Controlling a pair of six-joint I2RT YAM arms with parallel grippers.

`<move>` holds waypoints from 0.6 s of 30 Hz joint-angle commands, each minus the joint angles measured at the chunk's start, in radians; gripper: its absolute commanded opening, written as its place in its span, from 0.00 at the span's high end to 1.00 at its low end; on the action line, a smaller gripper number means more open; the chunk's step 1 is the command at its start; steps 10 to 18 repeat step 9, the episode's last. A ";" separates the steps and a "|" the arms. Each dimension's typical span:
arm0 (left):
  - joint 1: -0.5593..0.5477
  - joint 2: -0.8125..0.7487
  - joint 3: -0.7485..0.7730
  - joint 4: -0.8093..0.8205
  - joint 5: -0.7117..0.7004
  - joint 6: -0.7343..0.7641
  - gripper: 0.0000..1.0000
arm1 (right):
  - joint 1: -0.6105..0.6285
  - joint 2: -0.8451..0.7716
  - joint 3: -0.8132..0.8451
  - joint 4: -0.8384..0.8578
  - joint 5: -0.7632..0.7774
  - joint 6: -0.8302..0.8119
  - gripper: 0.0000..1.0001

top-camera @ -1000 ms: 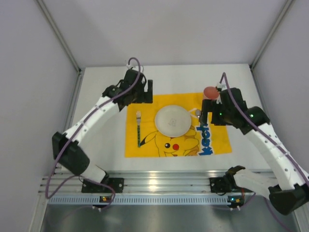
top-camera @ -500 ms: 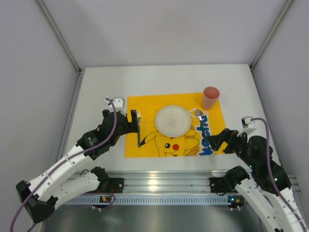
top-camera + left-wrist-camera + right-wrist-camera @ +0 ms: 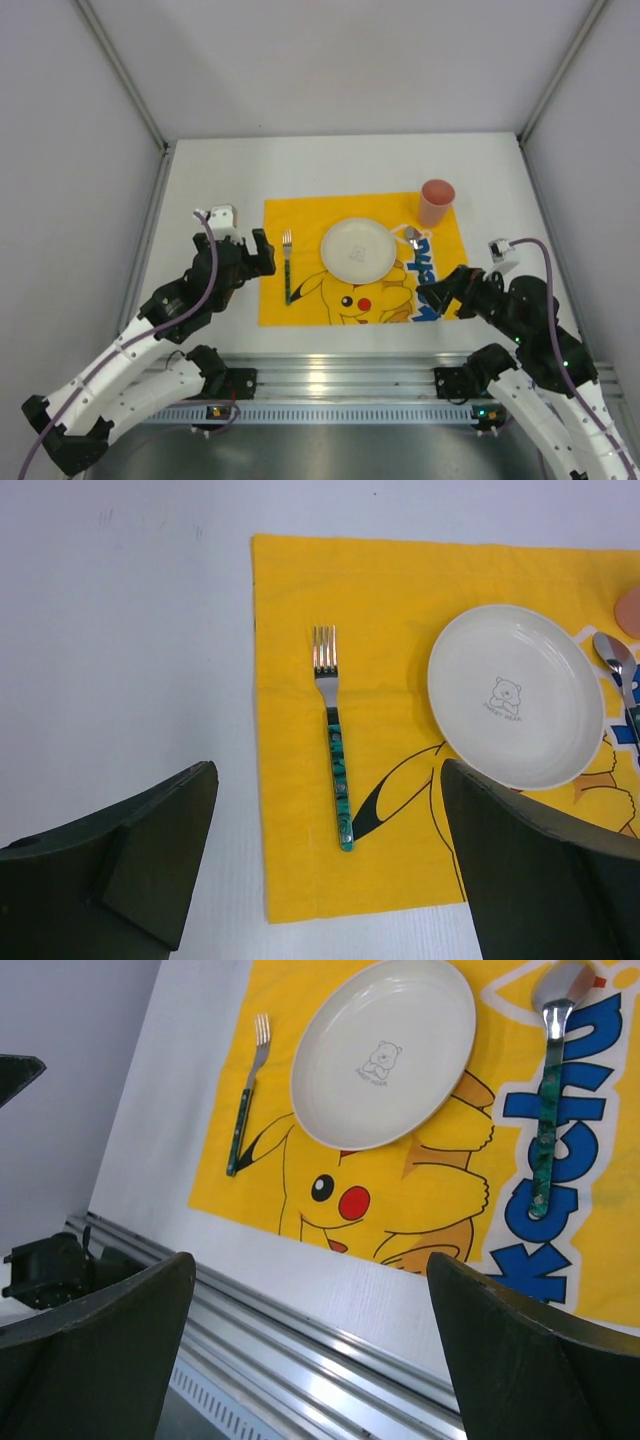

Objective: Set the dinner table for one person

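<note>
- The dinner table (image 3: 200,180) is the plain white top that fills the floor of the booth. In the top view it spans wider side to side than near to far, with its long edges facing the arms and the back wall.
- A yellow mat (image 3: 300,215) lies flat on its middle, set square to the table. On the mat, left to right, are a fork (image 3: 287,265), a plate (image 3: 357,249) and a spoon (image 3: 413,240). Fork tines and spoon bowl point away from the arms, and a pink cup (image 3: 436,202) stands at the mat's far right corner.
- The left gripper (image 3: 262,253) is above the mat's left edge with its fingers spread wide — nothing between them.
- The right gripper (image 3: 437,290) is over the mat's near right corner, also spread wide and holding nothing.
- Blue letters run up the mat's right side, and "chu" can be read. The plate's centre has a small bear print — the words under it are too small to read.
</note>
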 commanded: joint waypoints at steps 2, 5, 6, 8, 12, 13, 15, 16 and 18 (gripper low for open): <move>-0.003 -0.041 0.001 -0.022 -0.030 -0.019 0.02 | 0.003 -0.010 -0.025 0.057 -0.044 0.020 0.00; -0.003 -0.056 -0.002 -0.042 -0.041 -0.022 0.02 | 0.003 -0.013 -0.043 0.067 -0.062 0.029 0.00; -0.003 -0.064 -0.002 -0.047 -0.041 -0.022 0.02 | 0.004 -0.017 -0.054 0.071 -0.080 0.039 0.00; -0.003 -0.078 -0.006 -0.054 -0.049 -0.019 0.02 | 0.003 -0.010 -0.074 0.091 -0.099 0.037 0.00; -0.003 -0.081 -0.008 -0.056 -0.052 -0.019 0.02 | 0.003 -0.005 -0.069 0.091 -0.096 0.036 0.00; -0.003 -0.081 -0.008 -0.056 -0.052 -0.019 0.02 | 0.003 -0.005 -0.069 0.091 -0.096 0.036 0.00; -0.003 -0.081 -0.008 -0.056 -0.052 -0.019 0.02 | 0.003 -0.005 -0.069 0.091 -0.096 0.036 0.00; -0.003 -0.081 -0.008 -0.056 -0.052 -0.019 0.02 | 0.003 -0.005 -0.069 0.091 -0.096 0.036 0.00; -0.003 -0.081 -0.008 -0.056 -0.052 -0.019 0.02 | 0.003 -0.005 -0.069 0.091 -0.096 0.036 0.00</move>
